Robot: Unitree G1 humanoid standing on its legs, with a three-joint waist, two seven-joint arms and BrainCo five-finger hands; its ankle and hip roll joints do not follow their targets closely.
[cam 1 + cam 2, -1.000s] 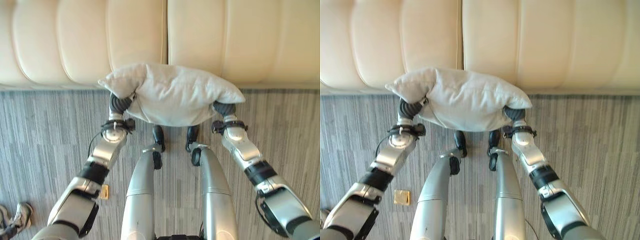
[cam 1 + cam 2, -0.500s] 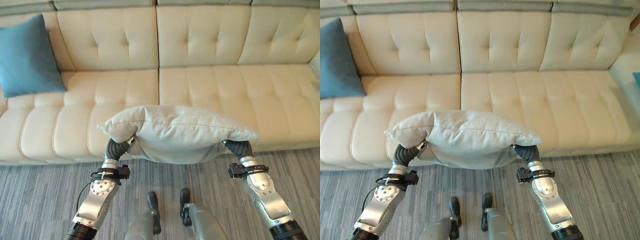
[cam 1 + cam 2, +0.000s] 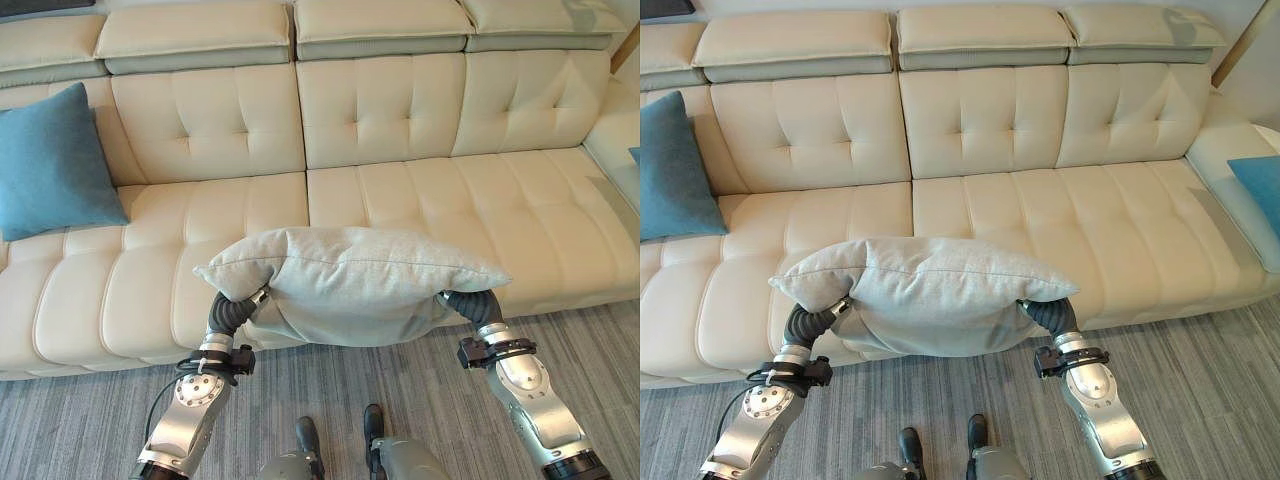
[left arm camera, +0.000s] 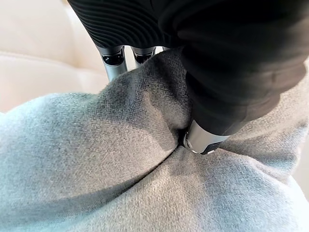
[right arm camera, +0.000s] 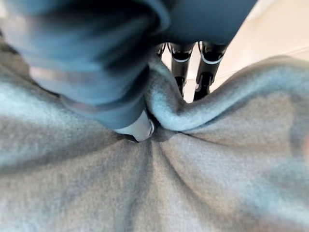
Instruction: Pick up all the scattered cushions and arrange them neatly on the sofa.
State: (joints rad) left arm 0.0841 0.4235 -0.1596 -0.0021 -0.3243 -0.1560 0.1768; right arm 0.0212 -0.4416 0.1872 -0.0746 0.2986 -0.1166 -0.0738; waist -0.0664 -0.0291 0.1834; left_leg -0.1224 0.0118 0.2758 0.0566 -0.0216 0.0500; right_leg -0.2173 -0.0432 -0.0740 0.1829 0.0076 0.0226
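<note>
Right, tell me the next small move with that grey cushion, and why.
Probably carry it forward and lower it onto the seat. The grey cushion hangs pinched between the left hand and right hand, at the front edge of the cream sofa, whose middle seats look free. A blue cushion already leans at the sofa's left end.

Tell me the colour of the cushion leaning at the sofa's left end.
Teal blue, a plain square cushion; clearest in the left eye view.

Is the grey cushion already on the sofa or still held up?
Held up. The grey cushion hangs before the sofa, pinched by the left robot hand and right robot hand.
</note>
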